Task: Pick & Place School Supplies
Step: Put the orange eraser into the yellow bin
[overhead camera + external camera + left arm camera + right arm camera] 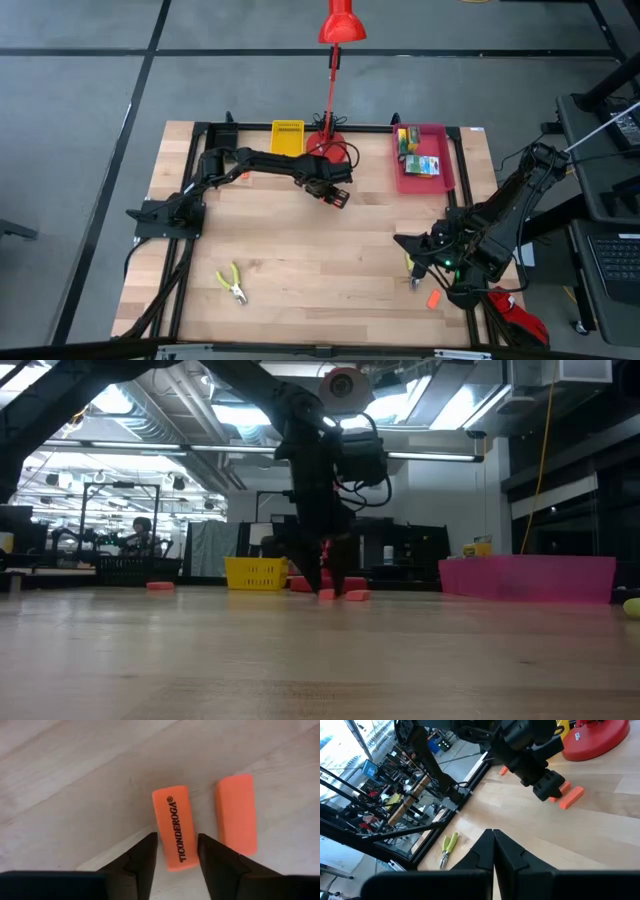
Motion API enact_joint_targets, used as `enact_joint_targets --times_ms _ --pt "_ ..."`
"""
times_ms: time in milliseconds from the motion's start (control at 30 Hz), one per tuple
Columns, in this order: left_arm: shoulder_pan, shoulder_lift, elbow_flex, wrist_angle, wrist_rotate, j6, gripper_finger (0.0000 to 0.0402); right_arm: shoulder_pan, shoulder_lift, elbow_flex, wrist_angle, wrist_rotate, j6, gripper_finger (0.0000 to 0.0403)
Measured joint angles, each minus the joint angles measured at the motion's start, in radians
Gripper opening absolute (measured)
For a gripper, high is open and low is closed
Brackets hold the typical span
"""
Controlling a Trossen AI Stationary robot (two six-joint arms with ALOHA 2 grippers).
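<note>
Two orange erasers lie side by side, flat on the wooden table. My left gripper (177, 836) points down over the printed one (174, 820), with one finger on either side of one end of it. The plain eraser (236, 814) lies just beside, outside the fingers. From above, this gripper (337, 197) is at the table's middle, toward the far side. My right gripper (493, 840) is shut and empty, held above the table's near right part. Lime-handled pliers (232, 283) lie near the front left. Crayon boxes (420, 160) sit in the pink tray (445, 170). My left gripper comes from above, pointing down, its fingers (146, 854) across the printed eraser at the two long sides of one end (181, 862). The eraser lies flat on the table. I cannot tell whether the fingers touch it.
A red desk lamp's base (325, 145) stands just beyond the left gripper, next to a yellow tray (287, 137). A small orange piece (433, 298) and a lime-green thing (409, 264) lie under the right arm. Bare wood fills the table's middle and near part.
</note>
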Motion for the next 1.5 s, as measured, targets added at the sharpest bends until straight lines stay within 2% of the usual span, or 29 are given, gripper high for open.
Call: enact_joint_targets --times_ms 233,367,600,733,833,1133,1500 --pt "0.027 -0.010 -0.002 -0.005 0.002 -0.017 0.0049 0.000 0.000 0.000 0.001 0.000 0.000 0.0007" --pt "0.040 -0.040 -0.005 0.000 -0.034 -0.028 0.0040 0.000 0.000 0.000 0.003 0.000 0.004 0.0007" --pt "0.078 -0.159 -0.004 -0.035 -0.156 -0.029 0.0062 -0.007 0.000 0.000 0.003 0.000 0.004 0.0007" --pt "0.148 -0.217 -0.003 -0.060 -0.257 -0.023 0.0058 -0.008 0.000 0.000 0.004 0.003 0.007 0.0007" --pt "0.213 -0.224 -0.003 -0.072 -0.289 -0.009 0.0055 -0.008 0.000 0.000 0.012 0.024 0.008 0.0007" --pt "0.365 -0.216 -0.003 -0.153 -0.304 0.068 0.0063 -0.008 0.000 0.000 0.064 0.040 -0.009 0.0007" --pt "0.359 -0.216 -0.003 -0.216 -0.273 0.198 0.0145 -0.008 0.000 0.000 0.090 0.074 -0.042 0.0007"
